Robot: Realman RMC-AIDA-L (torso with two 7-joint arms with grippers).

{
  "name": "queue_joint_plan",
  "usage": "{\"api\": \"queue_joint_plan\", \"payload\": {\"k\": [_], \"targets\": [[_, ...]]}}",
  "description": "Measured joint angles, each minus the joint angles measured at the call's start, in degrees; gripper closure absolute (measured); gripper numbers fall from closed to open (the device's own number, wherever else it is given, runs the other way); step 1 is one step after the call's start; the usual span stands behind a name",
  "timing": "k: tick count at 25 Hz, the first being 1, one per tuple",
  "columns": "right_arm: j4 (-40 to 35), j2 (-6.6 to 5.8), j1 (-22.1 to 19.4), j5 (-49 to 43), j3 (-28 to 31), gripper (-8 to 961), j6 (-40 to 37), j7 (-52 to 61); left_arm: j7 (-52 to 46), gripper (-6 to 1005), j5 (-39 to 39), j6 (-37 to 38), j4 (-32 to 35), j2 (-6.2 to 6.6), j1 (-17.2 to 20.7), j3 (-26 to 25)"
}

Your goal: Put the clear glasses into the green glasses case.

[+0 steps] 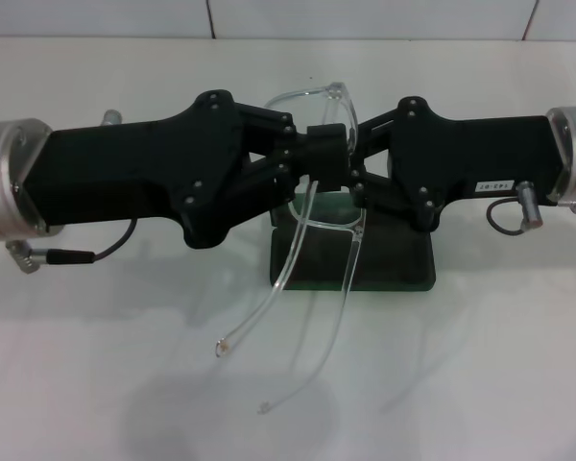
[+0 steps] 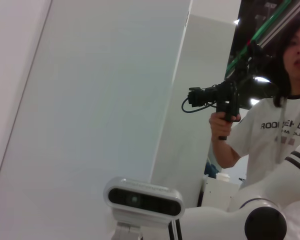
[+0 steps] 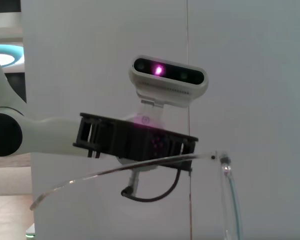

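- Clear plastic arms of the clear glasses (image 1: 317, 240) trail toward the near edge of the white table (image 1: 480, 384), their tips hanging free above the surface, well clear of it by their shadows.
- Farther in, the green glasses case (image 1: 403, 264) sits at the table's middle, right under the glasses' front; whether its lid is open cannot be told.
- Above the case the left gripper (image 1: 317, 154) and the right gripper (image 1: 353, 158) meet tip to tip, the right one with its jaws closed on the front of the frame, the left one at one of the clear arms.
- Beyond them, one lens rim curves toward the far edge.
- From the right wrist, a clear arm (image 3: 140, 167) crosses before the left gripper.
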Motion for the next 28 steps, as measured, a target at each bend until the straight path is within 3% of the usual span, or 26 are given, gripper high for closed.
{"api": "queue_joint_plan", "payload": {"k": [28], "targets": [[0.56, 0.07, 0.12, 5.26, -4.46, 844, -0.64, -1.53, 8.23, 955, -1.04, -2.68, -7.29, -0.11, -0.88, -0.79]]}}
